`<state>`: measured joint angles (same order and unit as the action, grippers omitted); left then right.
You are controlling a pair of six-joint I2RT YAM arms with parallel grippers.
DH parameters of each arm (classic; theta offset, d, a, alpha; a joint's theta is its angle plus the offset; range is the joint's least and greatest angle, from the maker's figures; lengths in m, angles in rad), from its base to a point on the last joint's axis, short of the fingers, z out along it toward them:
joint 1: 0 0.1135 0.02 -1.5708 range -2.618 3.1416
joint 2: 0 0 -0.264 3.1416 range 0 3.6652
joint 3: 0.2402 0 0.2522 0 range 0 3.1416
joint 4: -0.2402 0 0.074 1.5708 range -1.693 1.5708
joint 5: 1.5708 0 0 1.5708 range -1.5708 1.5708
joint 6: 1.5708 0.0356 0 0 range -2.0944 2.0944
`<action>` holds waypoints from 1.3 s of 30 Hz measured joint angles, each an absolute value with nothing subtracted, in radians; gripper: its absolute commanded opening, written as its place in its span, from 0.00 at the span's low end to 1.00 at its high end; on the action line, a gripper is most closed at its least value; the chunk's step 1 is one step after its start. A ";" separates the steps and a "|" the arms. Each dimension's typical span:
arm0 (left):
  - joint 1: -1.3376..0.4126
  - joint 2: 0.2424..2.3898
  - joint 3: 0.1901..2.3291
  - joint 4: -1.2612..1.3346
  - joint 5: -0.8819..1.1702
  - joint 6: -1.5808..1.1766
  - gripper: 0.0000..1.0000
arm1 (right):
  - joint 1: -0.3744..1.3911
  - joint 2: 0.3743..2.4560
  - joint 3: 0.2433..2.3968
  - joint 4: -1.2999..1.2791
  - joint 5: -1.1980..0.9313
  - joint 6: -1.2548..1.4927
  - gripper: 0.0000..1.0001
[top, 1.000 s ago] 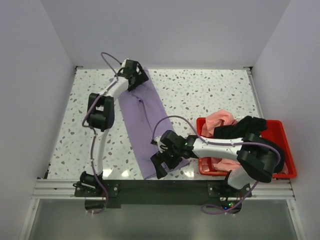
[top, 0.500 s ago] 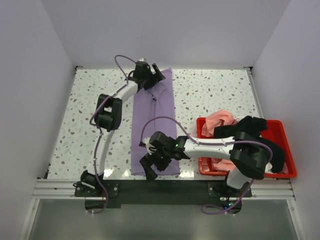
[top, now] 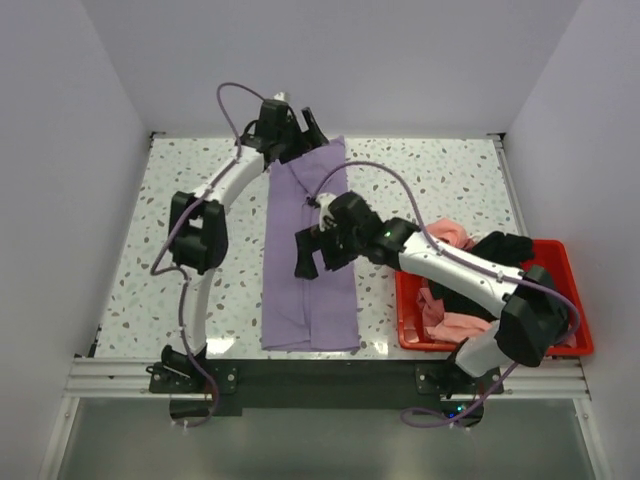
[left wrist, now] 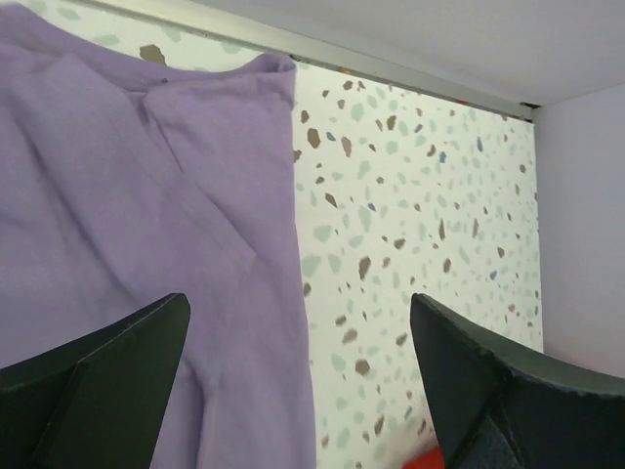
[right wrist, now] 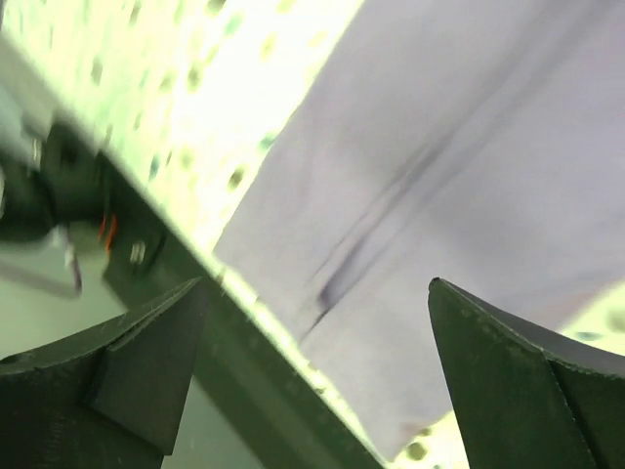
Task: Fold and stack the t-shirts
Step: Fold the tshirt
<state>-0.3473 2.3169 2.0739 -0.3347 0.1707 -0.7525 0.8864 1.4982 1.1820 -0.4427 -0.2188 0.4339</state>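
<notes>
Now, with your left gripper (left wrist: 300,305) spread empty just above the far end of the purple shirt (top: 310,295) and your right gripper (right wrist: 317,285) likewise apart over its middle, you'd best lower each squarely and pinch matching edges.

A white speckled terrazzo tabletop (top: 430,185) fills the booth, closed in by plain pale walls (top: 330,60). A red rectangular plastic bin (top: 560,262) sits at its near right corner, just behind the aluminium rail (top: 110,378) along the near edge.
</notes>
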 measured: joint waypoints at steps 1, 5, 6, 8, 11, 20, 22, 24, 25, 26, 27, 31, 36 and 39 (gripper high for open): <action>-0.347 2.228 2.009 -0.329 0.152 -0.735 1.00 | 0.837 1.499 1.201 -0.453 -0.214 0.434 0.99; -0.345 1.817 1.711 -0.295 0.055 -0.688 1.00 | 0.678 1.534 1.291 -0.479 -0.144 0.445 0.99; -0.343 1.700 1.620 -0.280 0.028 -0.685 1.00 | 0.646 1.562 1.331 -0.491 -0.119 0.447 0.99; -0.339 1.489 1.414 -0.229 -0.024 -0.688 1.00 | 0.601 1.645 1.434 -0.512 -0.066 0.448 0.99; -0.332 1.266 1.141 -0.204 -0.082 -0.714 1.00 | 0.564 1.800 1.592 -0.532 -0.004 0.443 0.99; -0.332 1.134 0.669 -0.368 -0.102 -0.802 1.00 | 0.521 2.231 2.021 -0.558 0.067 0.431 0.81; -0.332 1.064 0.636 -0.406 -0.109 -0.805 1.00 | 0.516 2.297 2.090 -0.551 0.076 0.423 0.77; -0.332 0.993 0.625 -0.422 -0.117 -0.805 1.00 | 0.514 2.345 2.135 -0.531 0.090 0.416 0.70; -0.332 0.968 0.624 -0.427 -0.120 -0.805 1.00 | 0.511 2.367 2.151 -0.519 0.096 0.409 0.67; -0.332 0.940 0.624 -0.435 -0.125 -0.805 1.00 | 0.509 2.384 2.161 -0.506 0.102 0.404 0.65; -0.332 0.927 0.624 -0.439 -0.128 -0.805 1.00 | 0.508 2.399 2.168 -0.495 0.108 0.401 0.65; -0.332 0.911 0.623 -0.461 -0.143 -0.804 1.00 | 0.498 2.461 2.218 -0.459 0.114 0.387 0.64; -0.332 0.936 0.623 -0.480 -0.154 -0.801 1.00 | 0.483 2.531 2.268 -0.421 0.113 0.380 0.65; -0.332 0.950 0.623 -0.488 -0.154 -0.801 1.00 | 0.477 2.561 2.286 -0.413 0.112 0.380 0.63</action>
<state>-0.3325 0.9504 0.6231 -0.4877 -0.1543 -0.8013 0.4767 2.5614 2.2860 -0.4129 0.1116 0.3801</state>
